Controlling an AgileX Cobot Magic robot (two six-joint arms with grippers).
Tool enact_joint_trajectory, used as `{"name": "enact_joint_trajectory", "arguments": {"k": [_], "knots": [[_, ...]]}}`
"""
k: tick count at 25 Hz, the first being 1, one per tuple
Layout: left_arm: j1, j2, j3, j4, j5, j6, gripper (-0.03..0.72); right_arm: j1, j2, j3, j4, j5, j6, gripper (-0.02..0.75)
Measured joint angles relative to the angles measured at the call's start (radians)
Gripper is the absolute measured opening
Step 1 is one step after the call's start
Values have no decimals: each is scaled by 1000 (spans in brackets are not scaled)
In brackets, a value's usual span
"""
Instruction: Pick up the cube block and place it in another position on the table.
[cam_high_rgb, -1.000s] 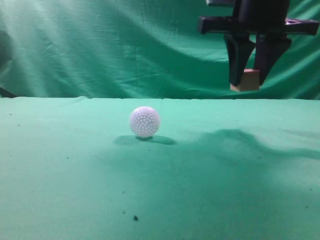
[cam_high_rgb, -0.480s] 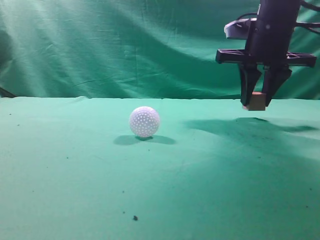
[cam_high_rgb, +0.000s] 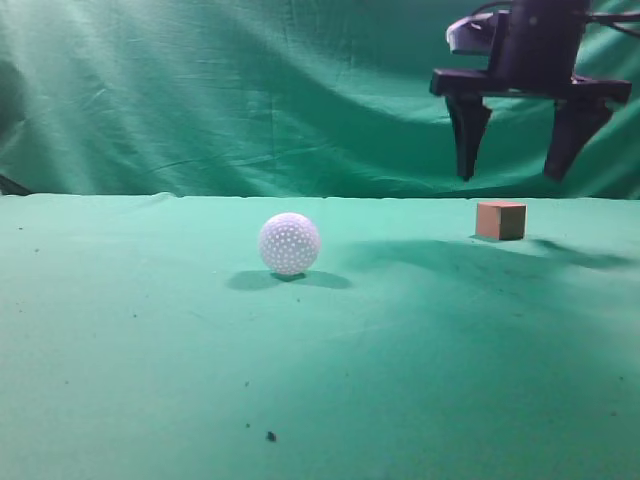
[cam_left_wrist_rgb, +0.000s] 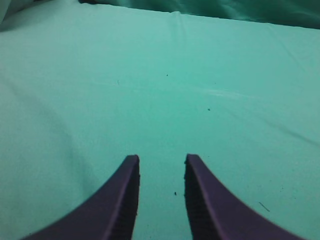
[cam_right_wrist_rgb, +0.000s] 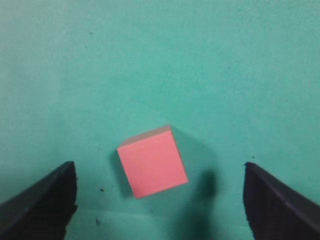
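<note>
The reddish-brown cube block (cam_high_rgb: 501, 220) rests on the green table (cam_high_rgb: 320, 350) at the far right. My right gripper (cam_high_rgb: 518, 172) hangs open right above it, apart from it. In the right wrist view the cube block (cam_right_wrist_rgb: 152, 161) lies on the cloth between the wide-open fingers (cam_right_wrist_rgb: 159, 172), touching neither. My left gripper (cam_left_wrist_rgb: 161, 162) is open and empty over bare green cloth; it is out of the exterior view.
A white dimpled ball (cam_high_rgb: 289, 243) sits on the table near the middle, left of the cube. A wrinkled green curtain (cam_high_rgb: 250, 90) hangs behind the table. Small dark specks (cam_high_rgb: 270, 435) dot the front cloth.
The right gripper lowered the cube block to the table, opened and let it go, then rose. The cube now rests on the cloth. The ball has not moved.
</note>
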Motion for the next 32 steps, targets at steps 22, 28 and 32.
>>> {"name": "enact_joint_trajectory", "arguments": {"k": [22,28,32], "knots": [[0,0,0,0,0,0,262,33,-967,454,69,92,13,0],[0,0,0,0,0,0,262,33,-1191,686,141,5,13,0],[0,0,0,0,0,0,262,33,-1255,739,172,76,-17,0]]}}
